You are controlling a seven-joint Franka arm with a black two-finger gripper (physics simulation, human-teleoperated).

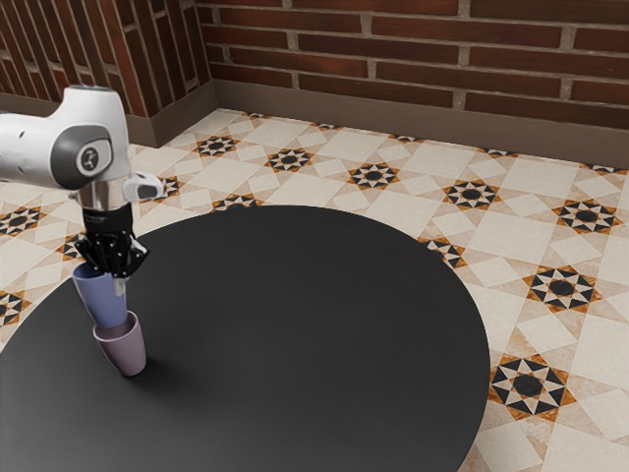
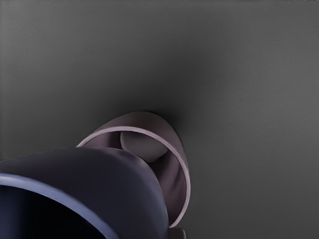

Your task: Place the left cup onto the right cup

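A blue-violet cup (image 1: 101,298) hangs under my gripper (image 1: 111,278), which is shut on its rim. Its base is above the mouth of a mauve cup (image 1: 123,344) that stands upright on the black round table (image 1: 295,334) near the exterior view's left. In the wrist view the blue-violet cup (image 2: 84,194) looms large just under my hand, and the mauve cup (image 2: 164,159) sits right behind it with its inside bottom showing.
The table's surface stretches wide toward the exterior view's right. A patterned tile floor (image 1: 511,216) and a brick wall (image 1: 413,49) lie beyond the table's edge.
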